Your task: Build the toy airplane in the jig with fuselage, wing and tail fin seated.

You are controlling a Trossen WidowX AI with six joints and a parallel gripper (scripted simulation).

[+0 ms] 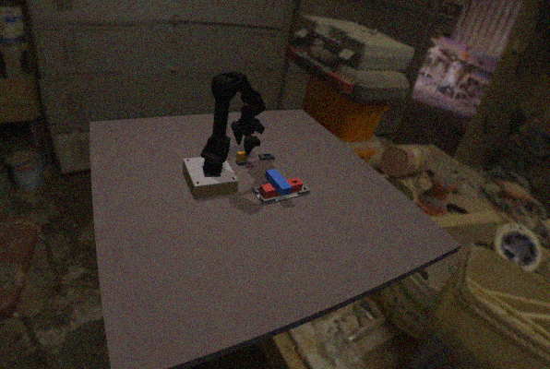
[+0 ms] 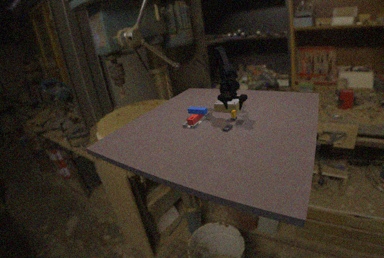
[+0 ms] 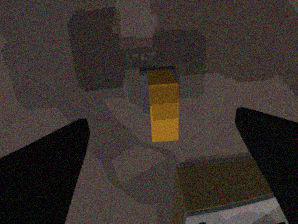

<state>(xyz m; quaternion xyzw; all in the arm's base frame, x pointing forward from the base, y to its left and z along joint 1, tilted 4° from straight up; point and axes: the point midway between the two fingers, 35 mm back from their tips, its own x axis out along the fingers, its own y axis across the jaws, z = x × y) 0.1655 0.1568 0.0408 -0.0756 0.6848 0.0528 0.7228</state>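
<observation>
The yellow tail fin stands upright beside the arm's base. My gripper is open and empty, pointing down over the fin, with one finger to each side in the wrist view. The red fuselage lies in the pale cradle. The blue wing lies across the top of the fuselage. The tabs are hidden. The fuselage's tail socket shows as a dark opening with no fin in it.
The arm's base block is close beside the fin. A small dark holder lies on the table near the fin. The arm's shadow falls around the fin.
</observation>
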